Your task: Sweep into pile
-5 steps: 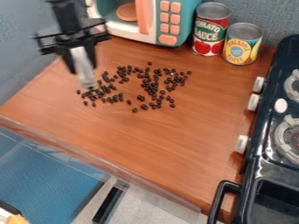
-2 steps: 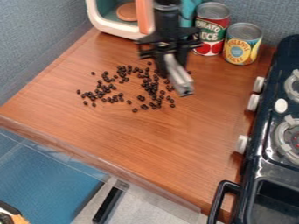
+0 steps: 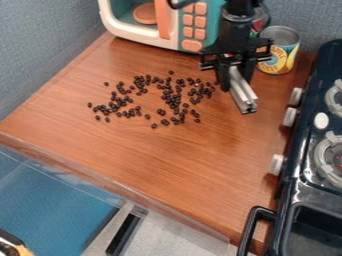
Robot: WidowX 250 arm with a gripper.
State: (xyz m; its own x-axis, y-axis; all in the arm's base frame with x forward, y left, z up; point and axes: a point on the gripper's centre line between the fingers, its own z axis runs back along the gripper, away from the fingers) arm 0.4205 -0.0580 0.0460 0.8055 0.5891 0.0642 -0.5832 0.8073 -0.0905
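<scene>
Black beads [image 3: 175, 102] lie in a loose scatter on the reddish-brown wooden bench [image 3: 153, 155], left of its middle and toward the back. They form uneven clusters: one on the left, one down the middle and one on the right, with a few single beads out at the edges and bare wood between.

My end effector [image 3: 237, 84], black and pointing down, hangs just to the right of the beads, at the upper right of the bench. It is clenched on a silver-grey metal bar [image 3: 243, 95], which slants down and to the right, its free end toward the front. I cannot tell whether the bar touches the wood.

Behind the beads, at the back of the bench, stands a toy microwave [image 3: 127, 30] in white and teal, with an orange handle and orange buttons. To its right, my arm partly covers a red can [image 3: 258, 22]; beside that is an upright yellow and blue can [image 3: 283, 47] with a bare metal top.

Along the right side sits a dark toy stove [image 3: 304, 175] with white knobs on its near side, pale burner rings on top and a black handle at the front. At the lower left, past the front edge of the bench, is a blue surface [image 3: 53, 210].
</scene>
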